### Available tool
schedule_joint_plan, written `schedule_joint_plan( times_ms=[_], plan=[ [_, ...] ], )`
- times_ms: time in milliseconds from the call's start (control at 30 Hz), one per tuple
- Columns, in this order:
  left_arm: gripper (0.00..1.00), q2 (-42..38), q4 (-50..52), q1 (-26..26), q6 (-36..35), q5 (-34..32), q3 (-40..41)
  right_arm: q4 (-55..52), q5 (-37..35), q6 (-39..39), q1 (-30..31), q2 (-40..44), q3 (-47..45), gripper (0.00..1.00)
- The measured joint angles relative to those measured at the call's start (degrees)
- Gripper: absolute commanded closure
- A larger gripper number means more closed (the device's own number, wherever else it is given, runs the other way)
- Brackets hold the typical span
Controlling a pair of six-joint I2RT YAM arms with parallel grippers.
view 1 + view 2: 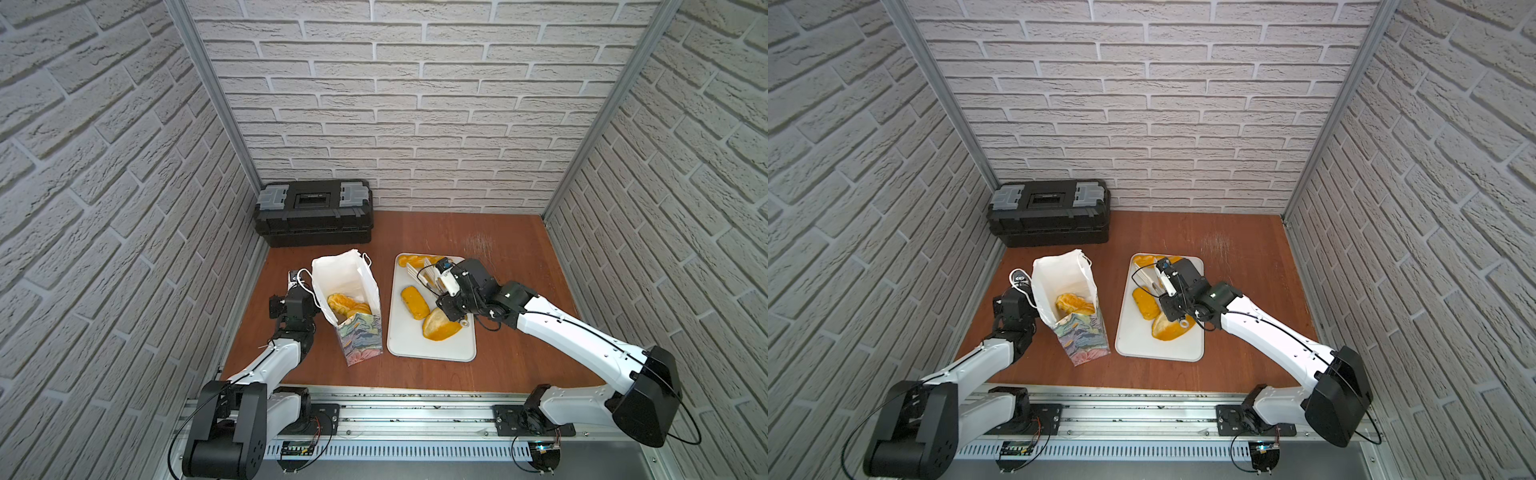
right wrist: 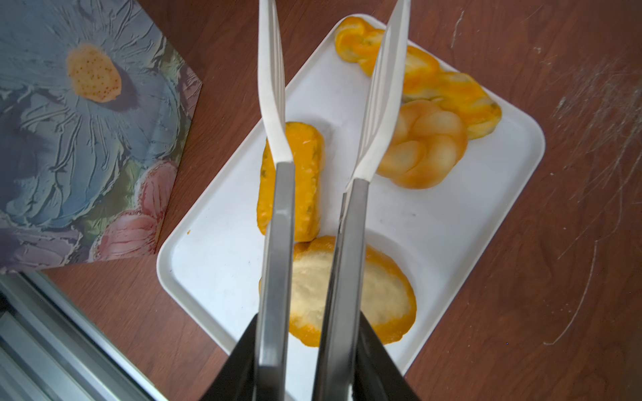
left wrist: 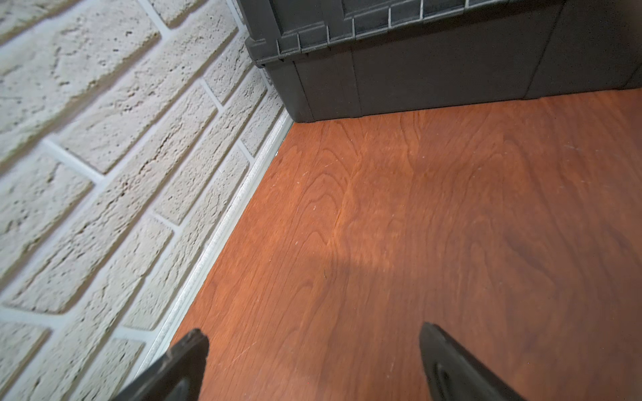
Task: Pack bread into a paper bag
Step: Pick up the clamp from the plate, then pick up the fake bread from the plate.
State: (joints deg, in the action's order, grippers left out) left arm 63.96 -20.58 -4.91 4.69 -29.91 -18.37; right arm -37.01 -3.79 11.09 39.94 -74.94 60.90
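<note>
Pale, rough brick walls [image 1: 415, 104] close in three sides of the reddish wood-grain counter [image 1: 498, 270], which is scratched near its far right. A black ribbed plastic toolbox [image 1: 313, 212] with grey latches sits in the far left corner. Near it the paper bag [image 1: 361, 338] stands upright, white inside, with flowers painted in thick relief outside. Glossy golden bread pieces [image 1: 345, 305] lie in its bottom. Just to the bag's right lies a white tray [image 1: 415, 349] with rounded corners.

The left hand [image 3: 312, 333] hangs low over bare counter between the bag and the left wall, its fingers spread wide and holding nothing. A white cord handle [image 1: 306, 286] crosses it in a top view. The right hand [image 2: 308, 333] is clamped on steel tongs [image 2: 278, 225]. The tongs' white slotted tips stand apart over the tray and hide part of each piece.

On the tray a pale-topped oval loaf [image 2: 382, 295] touches a flecked small loaf [image 2: 307, 166]. Beyond them are a knot roll [image 2: 427, 149] and, at the far edge, a braided stick [image 2: 451, 90].
</note>
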Motion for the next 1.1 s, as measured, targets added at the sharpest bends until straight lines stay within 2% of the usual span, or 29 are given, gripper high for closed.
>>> schedule_joint_plan(
  times_ms=[133,233,600,1100],
  plan=[
    [0.02,-0.17,0.00,0.00,0.00,0.02,0.00,-2.93,-1.01,1.25,3.50,-0.07,0.00,0.61],
    [0.02,-0.26,0.00,0.00,0.00,0.02,0.00,-5.29,-1.86,2.19,5.05,-0.07,0.00,0.57],
    [0.02,-0.50,0.00,0.00,0.00,0.33,0.00,-7.43,-4.17,3.76,5.60,-0.35,-0.61,0.44],
    [0.02,-0.76,0.00,0.00,0.00,0.39,0.00,-7.37,-4.09,3.76,6.21,-5.64,-0.61,0.43]
  ],
)
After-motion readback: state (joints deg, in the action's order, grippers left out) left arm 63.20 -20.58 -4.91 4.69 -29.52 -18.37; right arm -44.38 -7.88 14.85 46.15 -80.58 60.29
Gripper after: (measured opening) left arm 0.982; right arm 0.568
